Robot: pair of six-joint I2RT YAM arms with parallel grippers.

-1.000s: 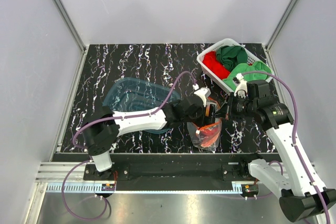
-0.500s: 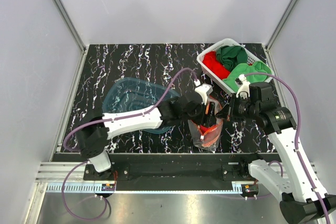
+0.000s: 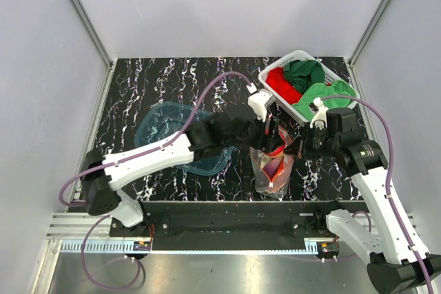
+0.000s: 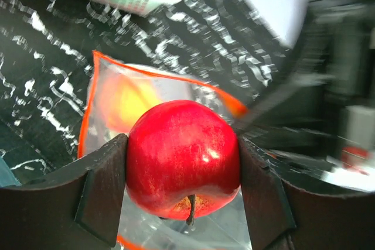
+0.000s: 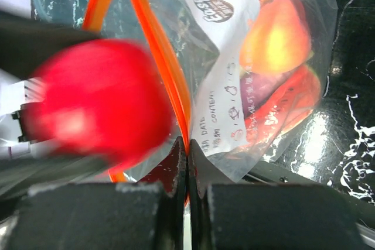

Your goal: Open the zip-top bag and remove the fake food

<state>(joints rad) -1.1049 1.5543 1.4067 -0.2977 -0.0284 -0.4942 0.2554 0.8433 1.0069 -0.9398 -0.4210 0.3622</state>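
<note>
Red apple (image 4: pixel 183 159) sits between left jaws above the zip-top bag (image 5: pixel 225 109).

you can read "date" and "content" on the white label (image 5: pixel 220 100) of the zip-top bag (image 5: pixel 319 19), just above the right pincer (image 5: pixel 186 147); its round logo is illegible.

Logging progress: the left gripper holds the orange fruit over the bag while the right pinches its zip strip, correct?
No: the left gripper holds the red apple, per the left wrist view; the orange fruit sits inside the zip-top bag. Rest is right.
</note>
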